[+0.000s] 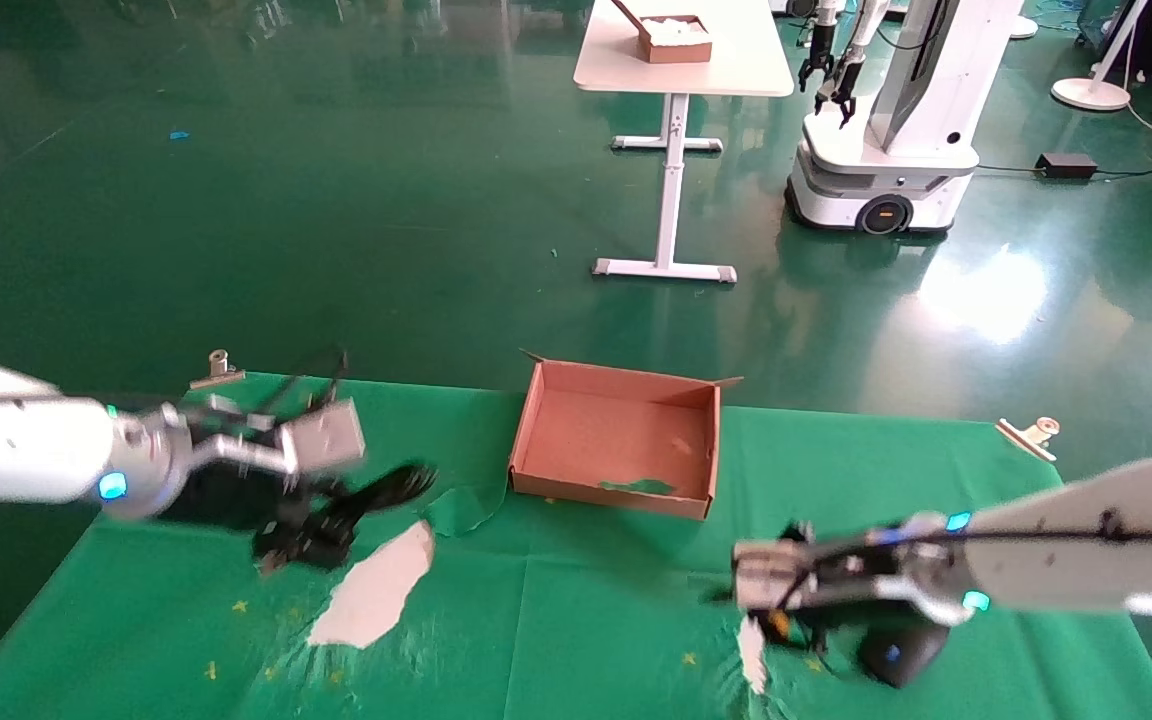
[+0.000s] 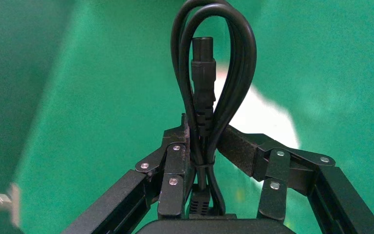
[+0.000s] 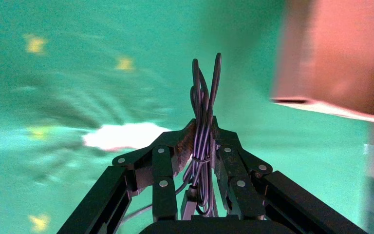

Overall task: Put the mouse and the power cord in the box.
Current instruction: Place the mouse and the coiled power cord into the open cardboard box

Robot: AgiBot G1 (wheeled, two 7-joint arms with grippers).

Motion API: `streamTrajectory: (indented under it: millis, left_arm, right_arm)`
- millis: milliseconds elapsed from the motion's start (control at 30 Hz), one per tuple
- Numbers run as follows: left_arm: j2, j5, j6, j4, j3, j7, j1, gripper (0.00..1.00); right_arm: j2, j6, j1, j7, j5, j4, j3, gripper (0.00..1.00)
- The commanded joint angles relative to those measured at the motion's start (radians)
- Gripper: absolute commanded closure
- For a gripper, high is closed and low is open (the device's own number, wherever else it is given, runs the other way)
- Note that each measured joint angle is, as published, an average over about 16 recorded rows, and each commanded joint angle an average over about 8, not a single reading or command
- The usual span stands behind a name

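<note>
A table [image 1: 576, 620] draped in green cloth, torn to bare white patches [image 1: 376, 590], stands on a glossy green floor [image 1: 336, 200]. The shallow reddish-brown cardboard box [image 1: 616, 437] sits open near the table's far edge. To its left, the left gripper [image 2: 200, 141] has its fingers clamped on the thick black coiled power cord [image 2: 209, 73], held above the cloth. At the near right, the right gripper [image 3: 203, 139] pinches the bundled thin cable of the small black oval mouse [image 1: 901, 650], which lies beneath the arm. Beyond stand a white table [image 1: 681, 60] and another white robot [image 1: 886, 130].
</note>
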Motion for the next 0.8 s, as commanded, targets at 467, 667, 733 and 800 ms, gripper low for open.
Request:
streamTrajectory:
  millis: [467, 667, 733, 800]
  left_arm:
    - [0.196, 0.066, -0.354, -0.145, 0.002, 0.154, 0.085, 1.00]
    - [0.311, 0.225, -0.712, -0.058, 0.115, 0.319, 0.187, 1.00]
    - [0.323, 0.242, -0.816, -0.030, 0.169, 0.360, 0.211, 1.00]
    - [0.327, 0.243, -0.899, 0.003, 0.225, 0.385, 0.227, 0.99]
  right_arm:
    - [0.095, 0.062, 0.160, 0.030, -0.027, 0.008, 0.070, 1.00]
    - [0.151, 0.041, 0.175, 0.069, -0.037, 0.061, 0.082, 1.00]
    - [0.169, 0.031, 0.175, 0.083, -0.039, 0.083, 0.085, 1.00]
    - [0.183, 0.023, 0.175, 0.096, -0.042, 0.102, 0.087, 1.00]
